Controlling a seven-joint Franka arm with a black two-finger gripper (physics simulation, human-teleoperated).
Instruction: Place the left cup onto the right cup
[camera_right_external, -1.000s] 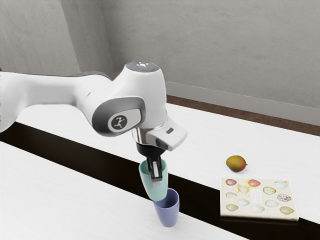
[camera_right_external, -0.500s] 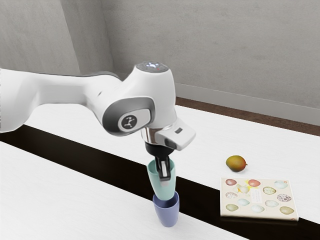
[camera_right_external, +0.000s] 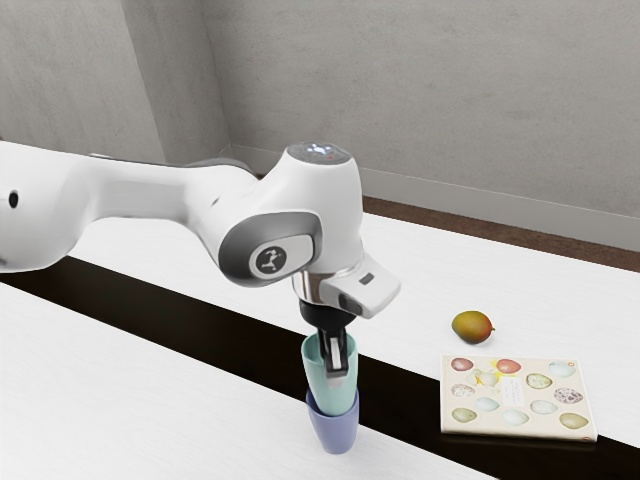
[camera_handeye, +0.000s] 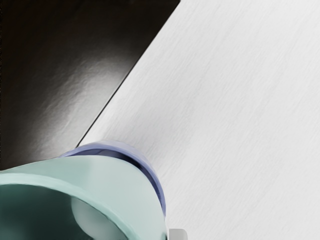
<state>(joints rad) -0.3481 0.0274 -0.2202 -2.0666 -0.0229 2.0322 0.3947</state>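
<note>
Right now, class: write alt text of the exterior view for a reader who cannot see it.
A white robot arm holds a green cup by its rim in its jaws, nested partway into a blue cup on a white table. To the exterior view's right lie a mango and a book.

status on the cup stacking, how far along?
Done: the green cup is upright with its base nested inside the blue cup. In hand: the claw grips the green cup's rim. Left: open the claw and lift clear. I can't tell whether the cup is fully seated.
</note>
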